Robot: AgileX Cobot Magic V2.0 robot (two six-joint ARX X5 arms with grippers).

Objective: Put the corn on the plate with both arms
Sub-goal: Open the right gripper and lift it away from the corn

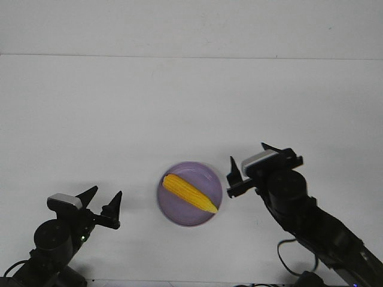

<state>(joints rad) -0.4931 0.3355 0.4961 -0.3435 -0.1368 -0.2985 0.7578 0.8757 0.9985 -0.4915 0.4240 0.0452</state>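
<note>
The corn (189, 194) already lies on the plate (172, 216), both grippers spread and empty, and the right gripper (246, 162) is too high to nudge it while withdrawing; the left gripper (103, 200) sits well apart.

A plain white table (179, 101) fills the front view, its far edge meeting a pale wall. The lavender plate (173, 212) rests directly on it, toward the near side and centred from left to right. On the plate lies the corn (189, 193), set diagonally with its pointed tip toward the near right.
</note>
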